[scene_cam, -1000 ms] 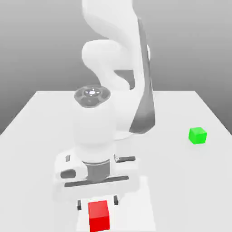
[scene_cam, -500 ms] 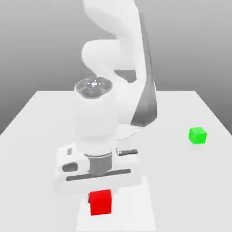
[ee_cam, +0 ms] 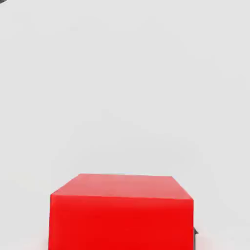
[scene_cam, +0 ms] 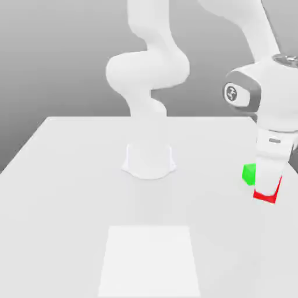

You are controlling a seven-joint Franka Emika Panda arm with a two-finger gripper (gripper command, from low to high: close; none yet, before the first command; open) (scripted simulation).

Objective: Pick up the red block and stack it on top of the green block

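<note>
Beside the green block, on the exterior view's right side of the desk, the gripper hangs pointing downward with the red block clamped between its fingers. Only the lower edge and one side of the red block show below the white hand in that view, and this red sliver sits just to the exterior view's right of the green block and slightly lower in the picture; whether the two blocks touch cannot be told from here. The green block rests on the desk, partly covered by the hand in front of it, so only its side toward the exterior view's left shows. The white arm comes down to the green block from above, its rounded wrist housing standing well over both blocks, while the arm's round base stands well away from the green block, toward the exterior view's left and near the middle of the desk. A paler square patch lies on the desk nearer the camera than the base, far from the green block. From the hand view the red block shows one lit top face and one front face, with plain pale desk surface beyond it.
</note>
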